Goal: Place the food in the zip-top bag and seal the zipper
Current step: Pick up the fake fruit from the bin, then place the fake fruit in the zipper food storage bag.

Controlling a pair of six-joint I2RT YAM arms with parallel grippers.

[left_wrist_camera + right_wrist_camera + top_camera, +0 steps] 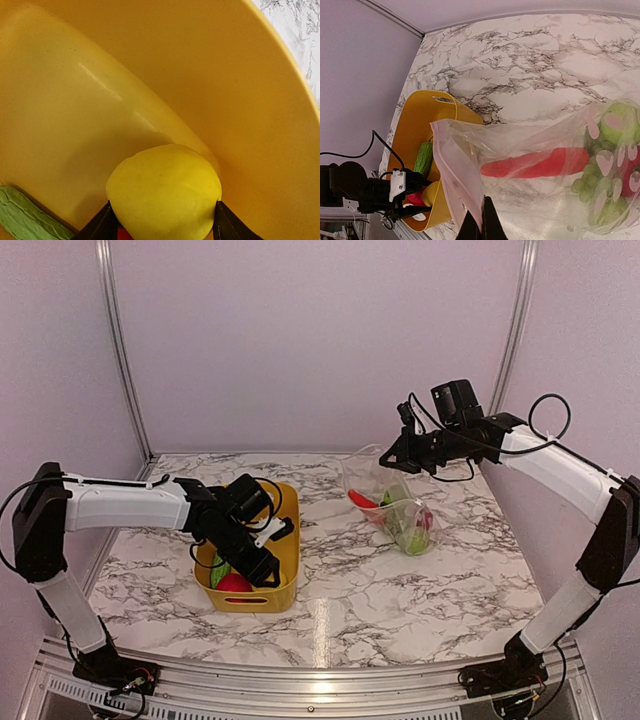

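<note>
Two tools engaged. Left tool point(164, 226) inside yellow tub point(284, 590), near-left on desk point(400, 590), fingers pressed against both sides of lemon point(165, 192). Cucumber point(423, 157), red apple point(234, 583) also in tub. Right tool point(481, 222) pinched tight on zip-top bag point(530, 145) mouth edge, far right; zipper point(451, 185) unsealed, carrot point(535, 162) and grapes point(592, 190) inside.

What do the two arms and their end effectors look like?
The left arm and right arm have white tube-shaped shells with black joints and black bases. Thin black cables loop loosely beside the wrists. The left end effector and right end effector are black, each with two tapered fingers.
</note>
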